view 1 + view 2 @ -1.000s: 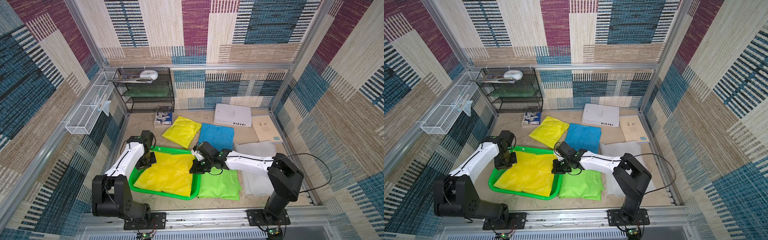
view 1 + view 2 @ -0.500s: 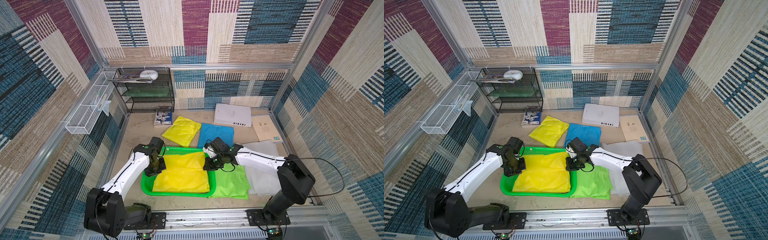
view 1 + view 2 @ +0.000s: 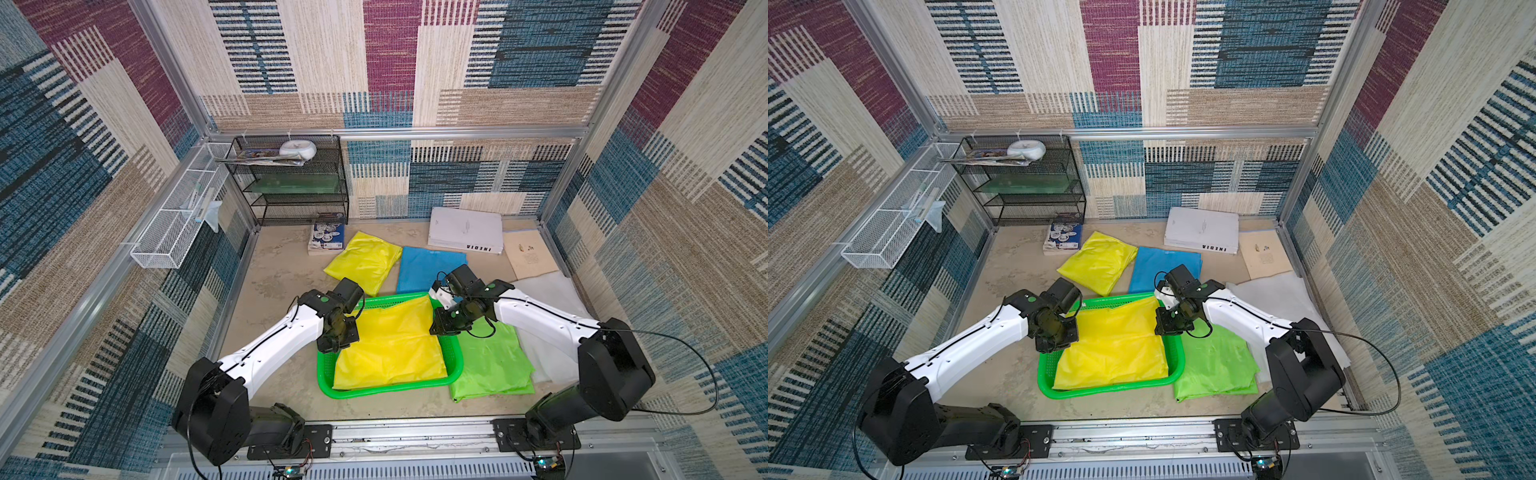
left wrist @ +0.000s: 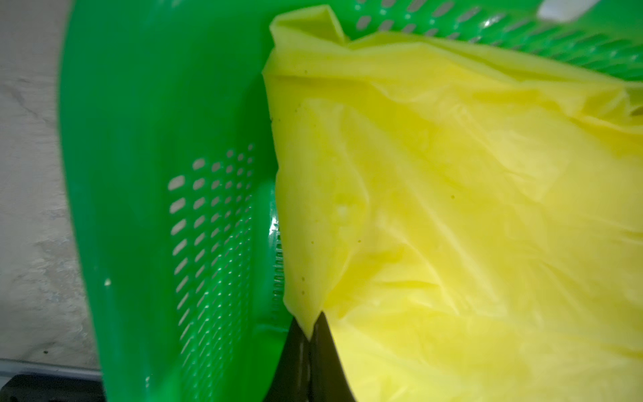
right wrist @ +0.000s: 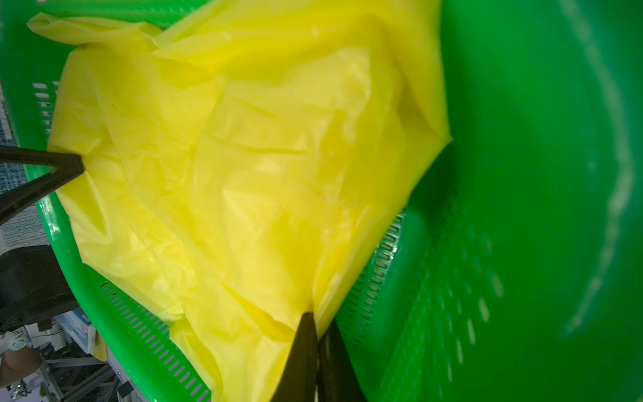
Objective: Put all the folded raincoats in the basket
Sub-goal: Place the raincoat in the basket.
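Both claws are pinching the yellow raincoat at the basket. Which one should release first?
Probably left. The left claw holds its raincoat corner inside the basket, floor showing beside it; the right claw holds its corner tight by the rim.

The tabletop (image 3: 270,299) bears the basket (image 3: 365,392), a yellow raincoat (image 3: 365,262), a blue raincoat (image 3: 428,270) and a lime raincoat (image 3: 490,361).

Both top views are bright and evenly lit from overhead, sharp across the frame, with only faint, soft shadows on the bench (image 3: 270,291). The wide lens stretches the patterned walls (image 3: 1433,166) toward the corners. The wrist views are softer. The raincoat (image 4: 452,209) glows almost washed-out yellow with hazy folds, and the near wall of the basket (image 5: 539,174) is out of focus, with small white glints along its perforations.
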